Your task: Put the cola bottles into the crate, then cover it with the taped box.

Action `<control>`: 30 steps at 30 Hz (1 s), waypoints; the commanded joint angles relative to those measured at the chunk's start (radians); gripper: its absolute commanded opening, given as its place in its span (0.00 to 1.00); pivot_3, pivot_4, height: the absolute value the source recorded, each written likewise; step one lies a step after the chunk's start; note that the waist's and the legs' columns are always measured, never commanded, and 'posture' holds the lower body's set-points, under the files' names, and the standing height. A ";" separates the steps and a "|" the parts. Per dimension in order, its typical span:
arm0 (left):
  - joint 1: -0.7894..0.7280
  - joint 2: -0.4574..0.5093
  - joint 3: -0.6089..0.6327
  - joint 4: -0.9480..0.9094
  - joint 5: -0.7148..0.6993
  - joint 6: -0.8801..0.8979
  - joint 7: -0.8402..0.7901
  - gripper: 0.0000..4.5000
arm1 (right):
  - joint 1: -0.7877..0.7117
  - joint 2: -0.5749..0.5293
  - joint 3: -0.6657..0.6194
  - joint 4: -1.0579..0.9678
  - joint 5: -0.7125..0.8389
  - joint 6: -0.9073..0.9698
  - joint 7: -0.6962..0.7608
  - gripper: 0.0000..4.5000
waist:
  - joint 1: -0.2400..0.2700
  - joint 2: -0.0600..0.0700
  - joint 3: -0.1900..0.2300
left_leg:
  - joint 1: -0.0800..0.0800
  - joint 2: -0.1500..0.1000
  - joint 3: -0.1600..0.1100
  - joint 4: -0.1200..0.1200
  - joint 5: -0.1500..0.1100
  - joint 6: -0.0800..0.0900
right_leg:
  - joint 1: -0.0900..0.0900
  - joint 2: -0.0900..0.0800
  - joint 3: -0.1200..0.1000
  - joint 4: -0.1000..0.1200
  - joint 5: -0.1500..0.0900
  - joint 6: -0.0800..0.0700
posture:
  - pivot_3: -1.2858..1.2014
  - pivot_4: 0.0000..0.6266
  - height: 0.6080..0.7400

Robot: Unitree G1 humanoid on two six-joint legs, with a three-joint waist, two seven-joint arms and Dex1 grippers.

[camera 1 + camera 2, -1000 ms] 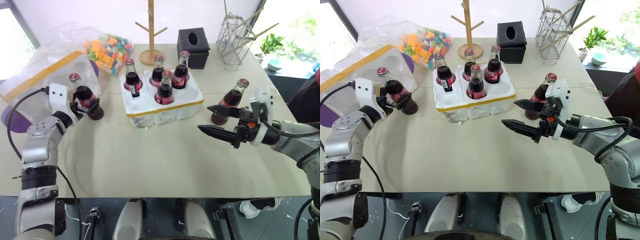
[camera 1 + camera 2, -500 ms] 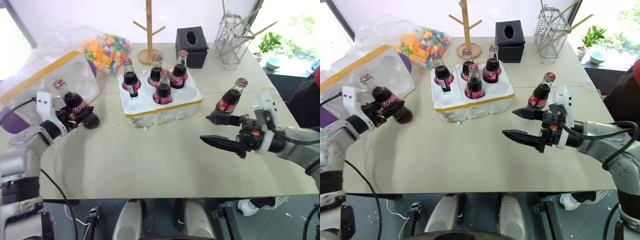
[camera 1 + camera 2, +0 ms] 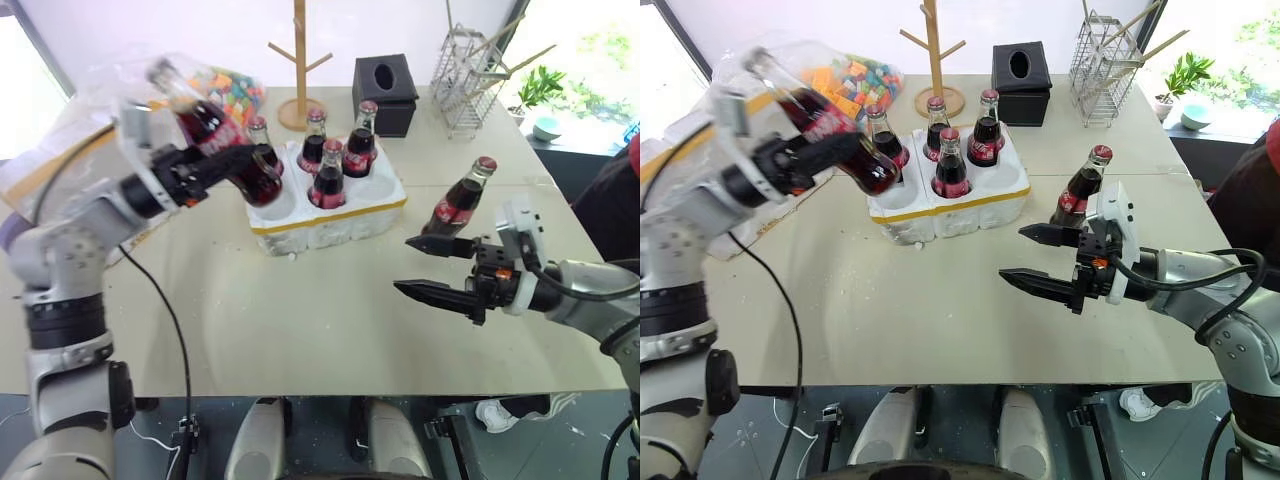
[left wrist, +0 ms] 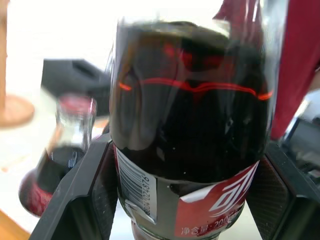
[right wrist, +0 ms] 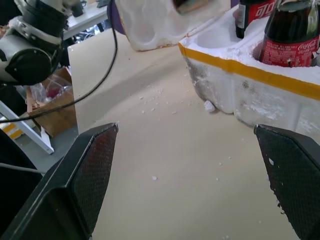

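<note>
While the left end effector [image 3: 215,165] grips a tilted cola bottle [image 3: 222,135], the crate [image 3: 325,213] lies just beyond.

Held cola bottle [image 4: 190,135]: red label carries a barcode and white print reading "200" after Chinese characters (partly cut off). Bottle in the crate [image 5: 292,32]: red label shows white Coca-Cola script

Both arms were silver-grey metal w/ rounded joint housings. Left arm [image 3: 70,250] had a black band at the forearm & a thin black cable looping off it. Right arm [image 3: 590,290] carried black cables too. White camera block on each wrist; gripper fingers black, textured pads [image 5: 95,165].
</note>
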 commanded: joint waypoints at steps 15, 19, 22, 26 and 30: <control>-0.046 -0.071 -0.223 0.179 0.416 -0.398 -0.091 0.73 | 0.051 0.043 -0.039 -0.060 -0.006 -0.044 -0.068 1.00 | 0.004 0.000 0.000 | -0.001 0.000 0.000 0.000 0.000 0.000 | -0.001 0.000 0.001 -0.001 -0.001 -0.002 | 0.52 0.24 1.00; -0.059 -0.065 -0.210 0.248 0.491 -0.461 -0.036 0.99 | 0.027 0.057 -0.038 -0.037 -0.051 -0.063 -0.110 1.00 | 0.004 0.000 0.000 | 0.000 0.000 0.000 0.000 0.000 0.000 | 0.000 0.000 0.001 0.000 0.000 0.000 | 0.52 0.24 1.00; -0.048 -0.041 -0.124 0.159 0.381 -0.374 -0.063 0.99 | 0.032 0.068 -0.085 -0.011 -0.059 -0.062 -0.153 1.00 | 0.003 0.000 0.000 | 0.000 0.001 0.000 0.000 0.000 0.000 | 0.000 0.000 0.001 0.000 0.000 -0.004 | 0.52 0.24 1.00; -0.036 0.004 0.040 -0.058 0.085 -0.109 -0.079 0.99 | 0.095 0.069 -0.144 0.015 -0.097 -0.082 -0.181 1.00 | 0.000 0.000 0.000 | 0.000 0.002 0.000 0.000 0.000 0.000 | -0.001 0.001 0.001 0.000 0.001 -0.002 | 0.52 0.24 1.00; -0.009 0.096 0.180 -0.247 -0.185 0.103 -0.069 0.99 | 0.126 0.111 -0.185 0.068 -0.145 -0.106 -0.267 1.00 | -0.001 0.001 0.000 | 0.000 0.002 -0.001 -0.001 0.000 0.000 | -0.001 0.001 0.001 0.001 0.001 0.001 | 0.52 0.24 1.00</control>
